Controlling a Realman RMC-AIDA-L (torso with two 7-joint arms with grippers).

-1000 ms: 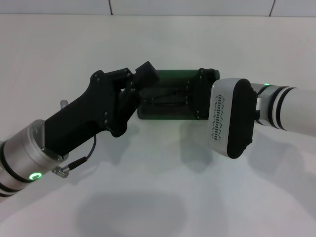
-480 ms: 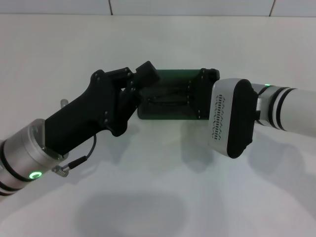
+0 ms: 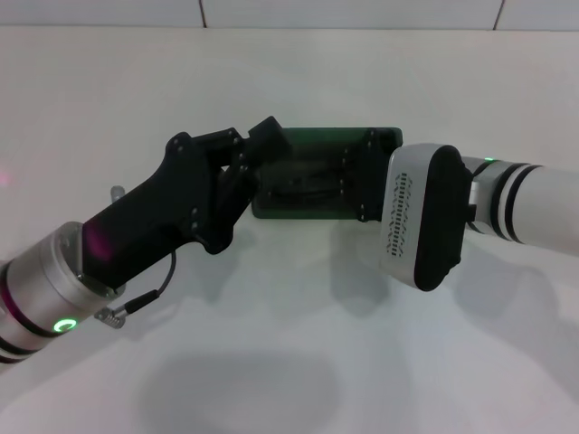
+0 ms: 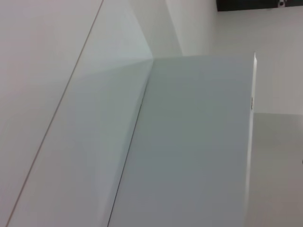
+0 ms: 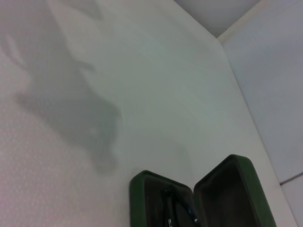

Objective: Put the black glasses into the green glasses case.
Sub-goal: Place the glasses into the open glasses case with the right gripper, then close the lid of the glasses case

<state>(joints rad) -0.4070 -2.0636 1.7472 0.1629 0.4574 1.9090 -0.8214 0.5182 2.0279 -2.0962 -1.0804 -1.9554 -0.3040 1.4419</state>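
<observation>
The green glasses case (image 3: 318, 141) lies open on the white table at the middle, with its lid raised at the far side. The black glasses (image 3: 303, 186) lie folded inside its dark lining. My left gripper (image 3: 257, 159) is high above the case's left end. My right gripper (image 3: 364, 174) is at the case's right end, covering it. In the right wrist view the open case (image 5: 138, 190) shows with its lid (image 5: 246, 189) up and part of the glasses (image 5: 171, 210) inside. The left wrist view shows neither thing.
The white table (image 3: 289, 344) spreads all around the case. A tiled wall edge (image 3: 344, 23) runs along the back. A cable (image 3: 149, 294) hangs under my left arm. The left wrist view shows only pale wall panels (image 4: 189, 142).
Almost nothing has moved. My left gripper has shifted very slightly, high above the case's left end, and a bit more of the green lid shows at the right.
</observation>
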